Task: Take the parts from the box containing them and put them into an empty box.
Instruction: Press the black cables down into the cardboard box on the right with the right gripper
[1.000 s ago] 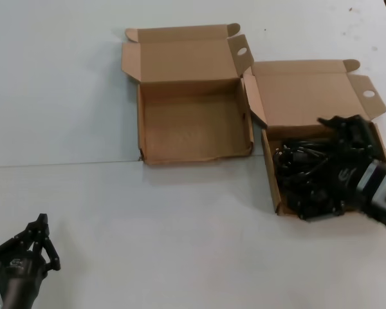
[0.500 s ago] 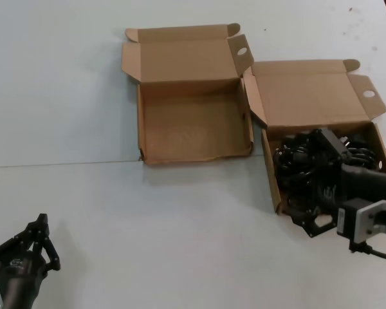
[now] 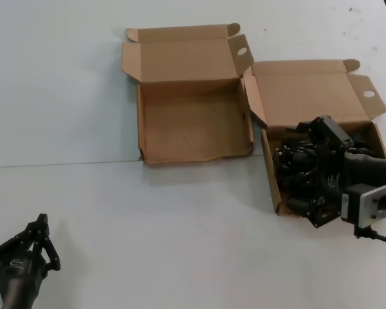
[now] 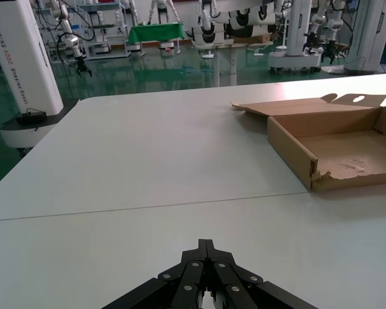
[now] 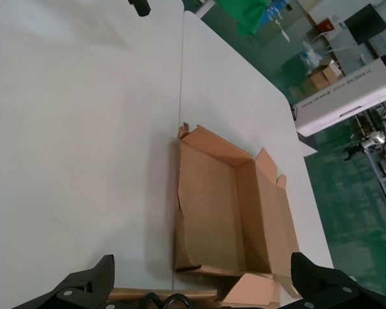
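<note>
Two brown cardboard boxes on the white worktop [image 3: 83,84], lids folded back, side by side and nearly touching at their near corners. Left one, the empty box [image 3: 194,126]: nearly square, wavy dented front wall, bare floor, nothing inside; seen again from the left wrist [image 4: 338,149] and from the right wrist [image 5: 228,212]. Right one, the box containing them [image 3: 309,96]: straight front wall, round hole in the lid's side tab, filled with a tangle of black parts [image 3: 291,168].

Right claw [image 3: 315,174] well above that box and the black parts, arm reaching in from the right edge of the head view. Fingers spread wide: in the right wrist view [image 5: 206,293] the two tips far apart at either side, with a bit of black loop from the parts between them at the lower edge. No part is caught; nothing visibly pinched.

Left claw [image 3: 38,248] parked at the near left corner of the worktop, well apart from both boxes, fingers [image 4: 193,280] pressed together to a point, holding nothing, held well above the bare surface.
</note>
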Motion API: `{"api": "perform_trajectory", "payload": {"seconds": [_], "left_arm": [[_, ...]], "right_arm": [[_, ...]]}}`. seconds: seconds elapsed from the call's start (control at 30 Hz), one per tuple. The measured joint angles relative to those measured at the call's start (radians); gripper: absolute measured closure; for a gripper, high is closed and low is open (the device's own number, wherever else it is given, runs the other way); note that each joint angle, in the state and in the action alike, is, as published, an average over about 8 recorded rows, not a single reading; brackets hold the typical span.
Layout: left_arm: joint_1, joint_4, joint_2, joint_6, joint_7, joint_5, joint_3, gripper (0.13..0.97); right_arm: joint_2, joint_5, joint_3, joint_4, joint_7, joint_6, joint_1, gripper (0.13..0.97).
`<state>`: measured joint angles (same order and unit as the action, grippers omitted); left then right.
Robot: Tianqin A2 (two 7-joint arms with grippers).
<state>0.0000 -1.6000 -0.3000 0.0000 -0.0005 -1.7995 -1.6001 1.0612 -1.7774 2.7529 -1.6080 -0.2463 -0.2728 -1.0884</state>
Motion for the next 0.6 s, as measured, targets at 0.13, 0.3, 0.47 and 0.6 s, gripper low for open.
{"api": "perform_trajectory", "payload": {"seconds": [0.13,0.3,0.47,0.6], "left_arm": [[0.0,0.0,0.0,0.0,0.0,0.0,0.0,0.941],[0.0,0.0,0.0,0.0,0.0,0.0,0.0,0.941],[0.0,0.0,0.0,0.0,0.0,0.0,0.0,0.941],[0.0,0.0,0.0,0.0,0.0,0.0,0.0,0.941]], "right_arm": [[-0.002,-0.002,0.0,0.008,0.0,-0.019,-0.006,0.129],[-0.005,0.002,0.0,0.016,0.0,-0.051,-0.011,0.129],[-0.008,0.014,0.0,0.026,0.0,-0.101,-0.019,0.129],[-0.01,0.029,0.0,0.035,0.0,-0.141,-0.028,0.129]]}}
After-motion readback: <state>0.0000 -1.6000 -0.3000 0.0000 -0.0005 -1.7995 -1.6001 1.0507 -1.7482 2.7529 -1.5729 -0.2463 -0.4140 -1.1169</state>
